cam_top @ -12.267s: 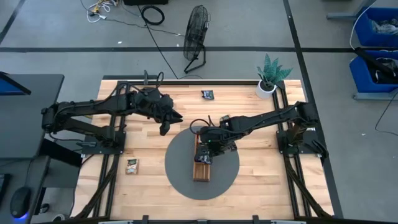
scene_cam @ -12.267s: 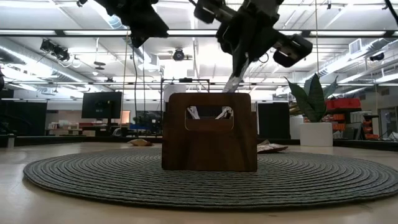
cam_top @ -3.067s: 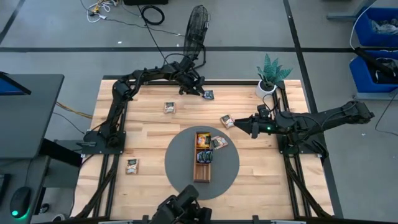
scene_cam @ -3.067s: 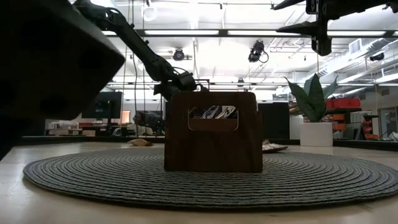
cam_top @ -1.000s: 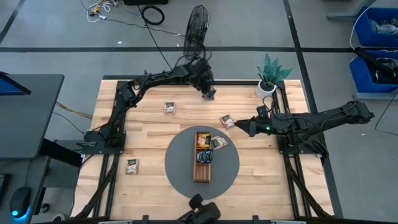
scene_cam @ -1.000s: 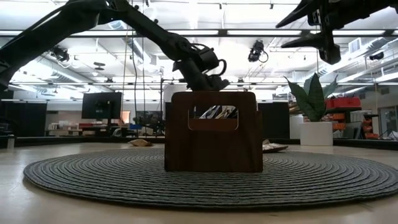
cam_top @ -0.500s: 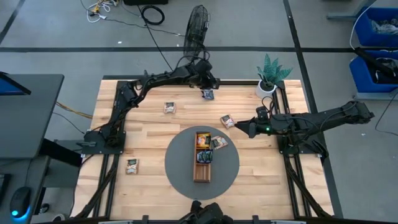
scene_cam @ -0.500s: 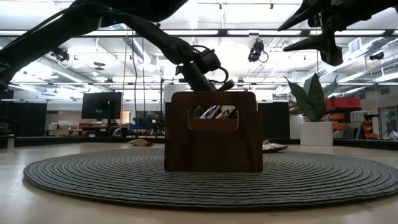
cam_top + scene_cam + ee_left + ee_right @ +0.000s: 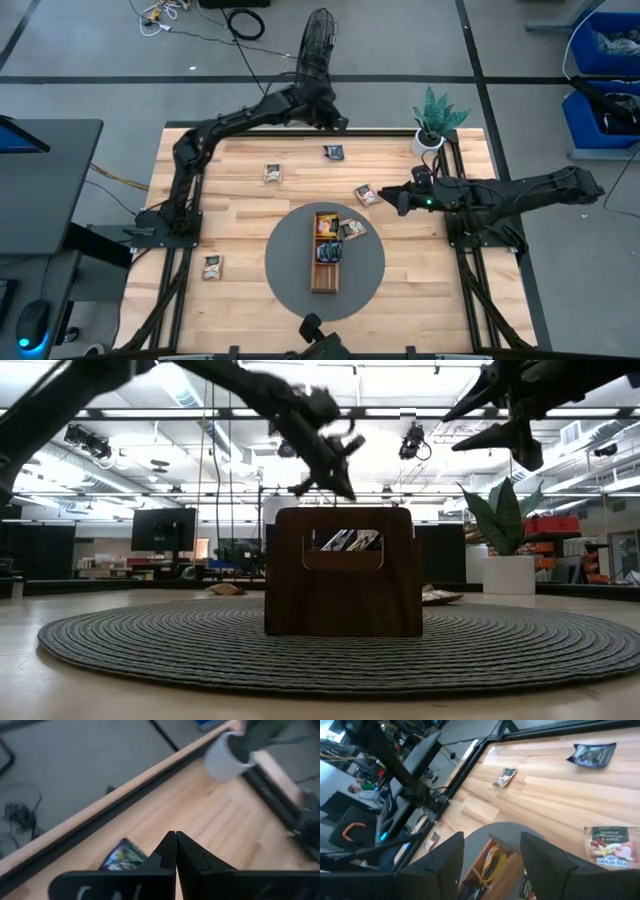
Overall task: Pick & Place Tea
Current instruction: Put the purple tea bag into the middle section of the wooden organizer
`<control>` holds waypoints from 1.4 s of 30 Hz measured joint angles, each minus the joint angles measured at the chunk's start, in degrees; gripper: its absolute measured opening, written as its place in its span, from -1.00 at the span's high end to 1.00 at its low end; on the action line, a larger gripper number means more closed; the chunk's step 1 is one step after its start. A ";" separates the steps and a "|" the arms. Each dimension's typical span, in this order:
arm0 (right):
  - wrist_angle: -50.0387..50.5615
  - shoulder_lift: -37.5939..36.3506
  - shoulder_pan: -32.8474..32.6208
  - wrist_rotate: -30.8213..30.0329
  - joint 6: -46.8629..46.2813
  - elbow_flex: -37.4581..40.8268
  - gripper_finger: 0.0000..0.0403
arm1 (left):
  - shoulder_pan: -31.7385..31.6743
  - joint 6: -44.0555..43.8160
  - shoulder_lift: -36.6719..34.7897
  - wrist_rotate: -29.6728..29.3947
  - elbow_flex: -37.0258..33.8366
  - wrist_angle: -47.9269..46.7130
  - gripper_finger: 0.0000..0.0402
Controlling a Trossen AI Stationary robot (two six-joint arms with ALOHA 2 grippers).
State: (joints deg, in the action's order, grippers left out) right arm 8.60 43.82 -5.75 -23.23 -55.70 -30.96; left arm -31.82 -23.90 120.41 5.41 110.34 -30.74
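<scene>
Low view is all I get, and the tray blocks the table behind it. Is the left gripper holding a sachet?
Observer: No. The left gripper is shut with nothing in it; the dark sachet lies flat on the table near the far edge.
Operator: Where is the right one?
Observer: The right gripper is open, next to the tan sachet, which is on bare wood off the mat.
Operator: Anything loose near the tray?
Observer: One sachet lies on the mat beside the tray, on the right arm's side.

Left arm (image 9: 322,105) swung beyond table's far edge.
</scene>
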 joint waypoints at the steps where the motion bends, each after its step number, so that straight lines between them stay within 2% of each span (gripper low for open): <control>1: -0.03 0.11 1.34 1.76 -0.28 0.00 0.00 | 0.31 1.12 -1.08 0.10 0.00 -0.27 0.99; 6: 0.67 1.91 9.51 12.59 -2.83 0.00 0.00 | 1.28 4.62 -6.51 0.69 0.00 -0.40 0.91; 14: -2.20 7.68 21.08 24.78 -4.65 0.00 0.00 | 4.58 4.94 -12.40 -3.76 -0.01 1.14 0.91; 21: -8.54 10.66 25.97 27.37 -1.27 0.00 0.00 | 10.66 9.81 -15.33 -10.77 -0.07 2.73 0.97; 25: -8.92 11.36 27.97 28.17 -1.47 0.00 0.00 | 14.18 11.31 -16.39 -11.63 -0.22 4.24 0.97; 32: -8.59 11.93 30.49 30.39 -0.50 0.00 0.00 | 19.56 8.91 -17.19 -9.14 -0.20 17.94 0.98; 35: -8.70 11.93 31.27 30.39 0.30 0.00 0.00 | 20.65 6.81 -17.26 -9.01 -0.39 20.66 0.98; 38: -8.56 11.95 31.80 30.44 0.94 0.00 0.00 | 21.75 4.22 -17.78 -8.85 -6.52 32.15 0.97; 42: -8.56 12.01 32.41 31.76 1.36 0.00 0.00 | 21.98 -2.71 -18.42 -4.55 -18.53 51.96 0.98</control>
State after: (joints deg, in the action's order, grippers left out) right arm 0.04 55.83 26.66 8.53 -54.35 -30.96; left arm -9.84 -26.61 101.99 0.85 91.82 21.21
